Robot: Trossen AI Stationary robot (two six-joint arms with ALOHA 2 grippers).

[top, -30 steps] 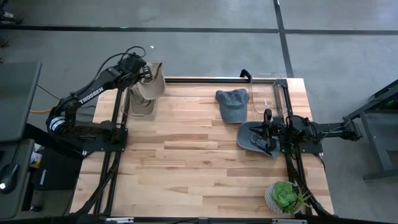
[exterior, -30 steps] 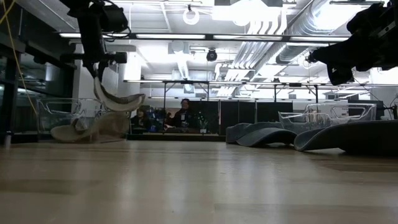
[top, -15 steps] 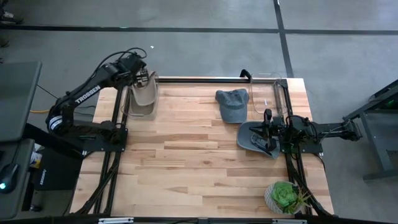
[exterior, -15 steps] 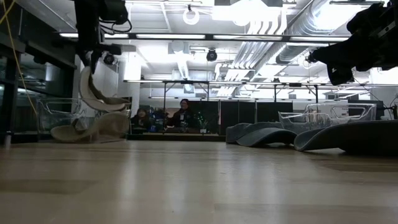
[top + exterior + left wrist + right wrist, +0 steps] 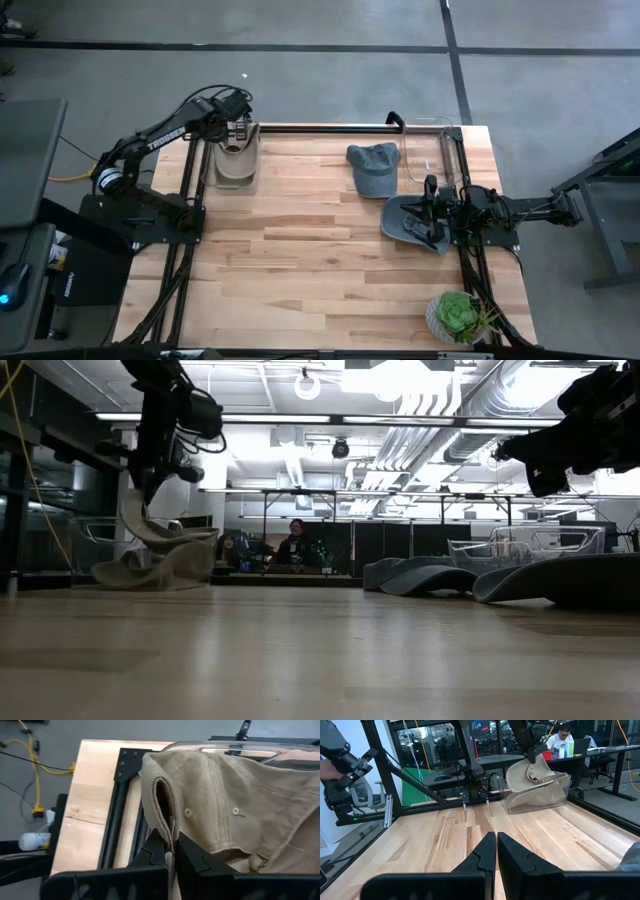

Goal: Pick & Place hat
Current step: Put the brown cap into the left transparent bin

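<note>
Hats, four counted: tan hat (image 5: 237,160) at far-left table corner in clear bin (image 5: 560,784), second tan hat (image 5: 150,572) under it, blue cap (image 5: 372,166) mid-table, grey hat (image 5: 408,221) at right edge. Left gripper (image 5: 169,851) clamped on tan hat's back edge. Right gripper (image 5: 432,211) closed, empty, above grey hat.

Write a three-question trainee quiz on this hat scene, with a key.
1. True or false: the left gripper is shut on the tan hat.
2. How many grey hats lie on the table?
3. Where is the potted plant? A) near the left arm's base B) at the table corner on the right arm's side C) inside the clear bin

Key: 1 true; 2 two; 3 B
</note>
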